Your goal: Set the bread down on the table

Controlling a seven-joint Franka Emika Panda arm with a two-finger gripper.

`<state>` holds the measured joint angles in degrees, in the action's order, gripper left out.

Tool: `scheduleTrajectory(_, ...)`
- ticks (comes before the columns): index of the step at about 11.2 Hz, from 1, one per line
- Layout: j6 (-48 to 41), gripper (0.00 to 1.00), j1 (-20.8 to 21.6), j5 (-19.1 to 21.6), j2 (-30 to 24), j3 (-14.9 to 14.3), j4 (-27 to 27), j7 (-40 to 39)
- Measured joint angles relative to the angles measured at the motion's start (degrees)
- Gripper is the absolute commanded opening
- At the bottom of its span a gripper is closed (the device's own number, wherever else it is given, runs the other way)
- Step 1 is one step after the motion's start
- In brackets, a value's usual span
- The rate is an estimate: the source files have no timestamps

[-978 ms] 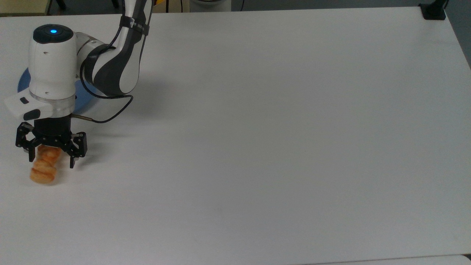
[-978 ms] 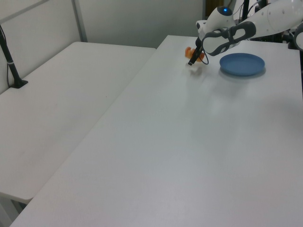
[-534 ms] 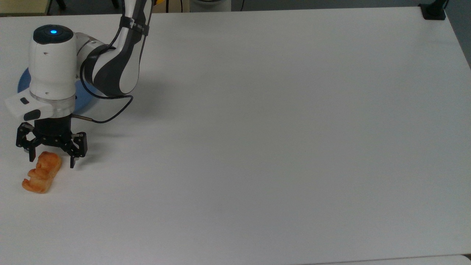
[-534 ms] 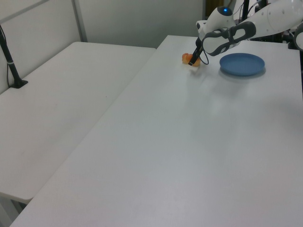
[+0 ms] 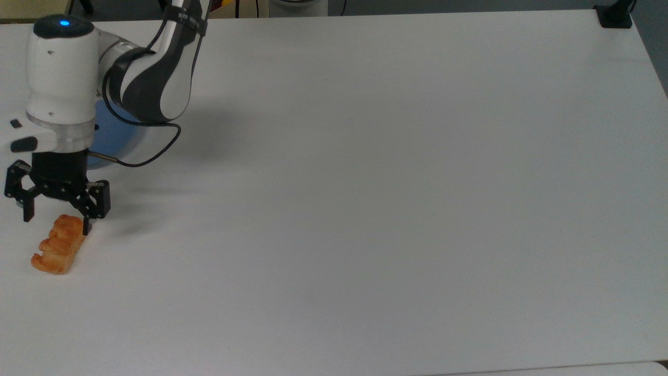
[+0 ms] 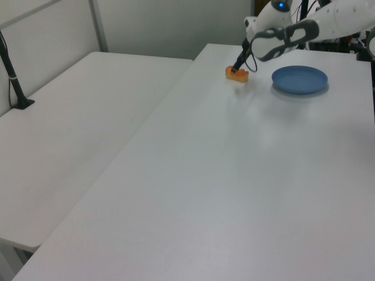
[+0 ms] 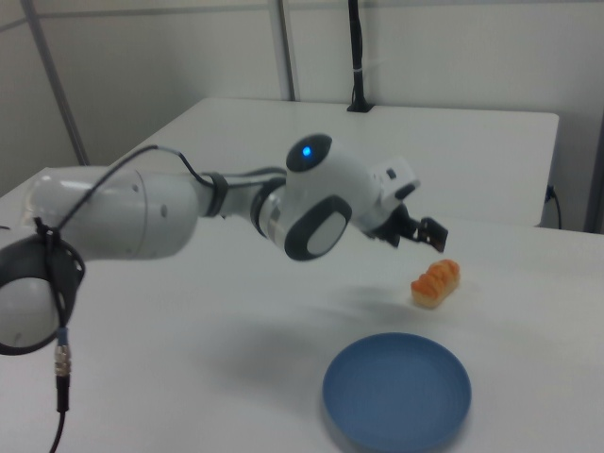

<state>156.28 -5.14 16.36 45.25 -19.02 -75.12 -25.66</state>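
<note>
The bread (image 5: 57,249), a small golden-orange ridged pastry, lies flat on the white table (image 5: 365,209) near the top view's left edge. My gripper (image 5: 56,218) hangs open just above the bread's far end, its black fingers spread with nothing between them. In the left view the bread (image 6: 237,74) rests on the table (image 6: 234,175) to the left of the blue plate (image 6: 299,79), with the gripper (image 6: 239,63) just above it. In the right view the gripper (image 7: 425,232) hovers clear above the bread (image 7: 436,282), and the bare plate (image 7: 396,390) sits nearer the camera.
The arm (image 5: 148,83) covers most of the blue plate (image 5: 112,138) in the top view. A black mount (image 5: 615,15) sits at the table's far right corner. A second white table (image 6: 76,123) with a black post (image 6: 14,82) stands on the left view's left.
One second ago the bread stood tilted between the open fingers. It then dropped flat onto the table, and the gripper has since lifted and shifted slightly towards the top view's left.
</note>
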Motion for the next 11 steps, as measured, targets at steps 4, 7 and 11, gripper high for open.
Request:
scheduleTrajectory(4,-15.18,1.0,0.06,0.09,-17.7,1.64,-8.87,8.47)
scheduleTrajectory(7,-31.44,1.0,0.78,-2.22,-31.9,2.61,-16.05,16.5)
scheduleTrajectory(11,-43.36,1.0,4.98,-6.86,-44.4,5.28,-25.36,21.67)
